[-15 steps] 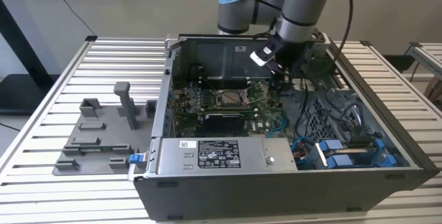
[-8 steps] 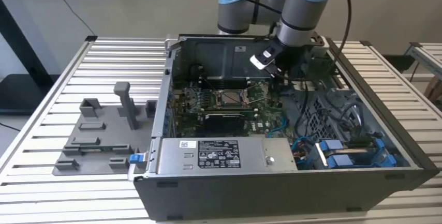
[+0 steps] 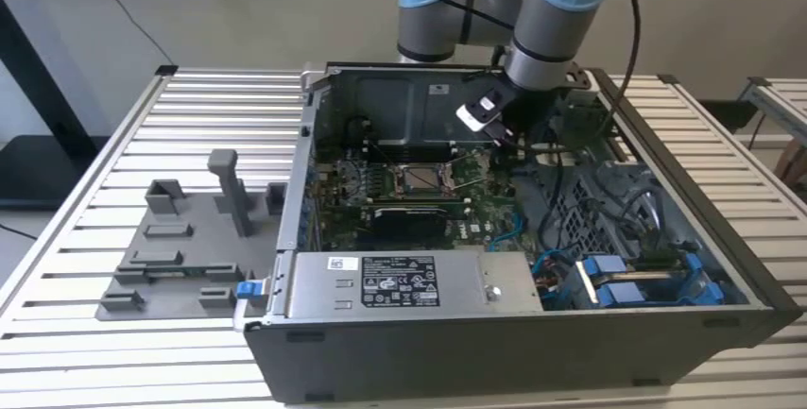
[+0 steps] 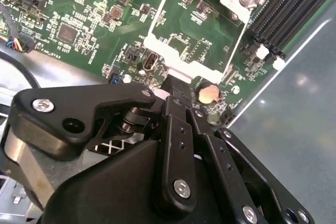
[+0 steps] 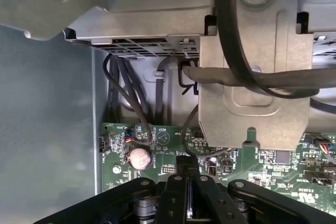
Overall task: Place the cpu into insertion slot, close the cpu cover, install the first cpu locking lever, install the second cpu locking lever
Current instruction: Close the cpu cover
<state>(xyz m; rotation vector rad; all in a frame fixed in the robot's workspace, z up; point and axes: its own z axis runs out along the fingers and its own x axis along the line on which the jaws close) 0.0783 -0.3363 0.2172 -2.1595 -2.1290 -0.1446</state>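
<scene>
In the exterior view the insertion slot (image 3: pixel 422 178), a square socket with a dark centre and metallic rim, lies on the green board inside the open case. My gripper (image 3: pixel 505 135) hangs low over the board, behind the slot and toward the exterior view's right. Its black fingers are shut with nothing visible between the tips, as both wrist views show (image 4: pixel 176 83) (image 5: pixel 187 165). Just beyond the tips in the second wrist view is the cpu cover (image 4: pixel 157 30), a silver square frame with green board showing through its window. The cpu is hidden.
A coin battery (image 4: pixel 208 94) (image 5: pixel 139 157) sits on the board close to the fingertips. Black memory slots (image 4: pixel 294 9) run beside the frame. A metal bracket (image 5: pixel 252 103) and black cables (image 5: pixel 231 51) hang near the gripper. A power supply (image 3: pixel 391 281) fills the case front; a grey fixture plate (image 3: pixel 177 248) lies outside.
</scene>
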